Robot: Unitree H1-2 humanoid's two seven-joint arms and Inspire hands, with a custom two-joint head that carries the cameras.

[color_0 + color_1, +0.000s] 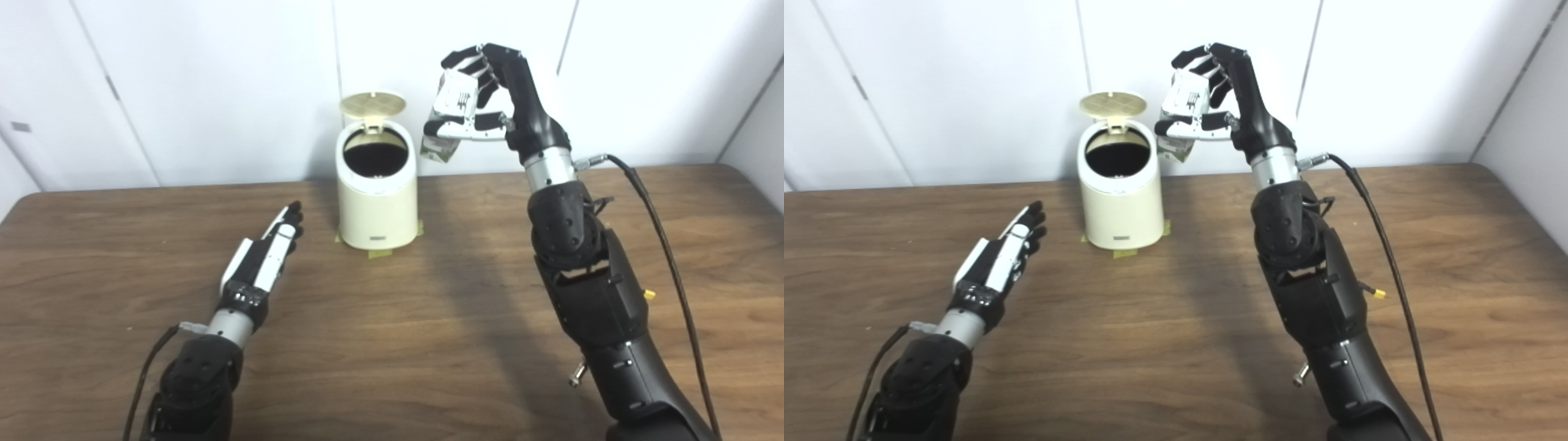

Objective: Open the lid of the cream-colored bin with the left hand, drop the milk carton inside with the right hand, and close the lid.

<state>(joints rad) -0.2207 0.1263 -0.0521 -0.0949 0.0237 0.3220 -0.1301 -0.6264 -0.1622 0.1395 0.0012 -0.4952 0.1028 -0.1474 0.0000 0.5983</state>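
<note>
The cream-colored bin [376, 208] stands at the table's back middle with its round lid [372, 105] swung upright, showing the dark inside. My right hand [484, 98] is raised high, just right of the bin's rim, and is shut on the white milk carton [450, 116], which hangs tilted beside and slightly above the opening. My left hand [269, 251] lies low over the table to the left of the bin, fingers stretched out flat and apart, holding nothing and not touching the bin.
The brown wooden table [392, 343] runs across the view, with white wall panels [184, 79] close behind the bin. Yellowish tape pieces [380, 252] mark the bin's base. A black cable [667, 257] trails from my right forearm over the table's right side.
</note>
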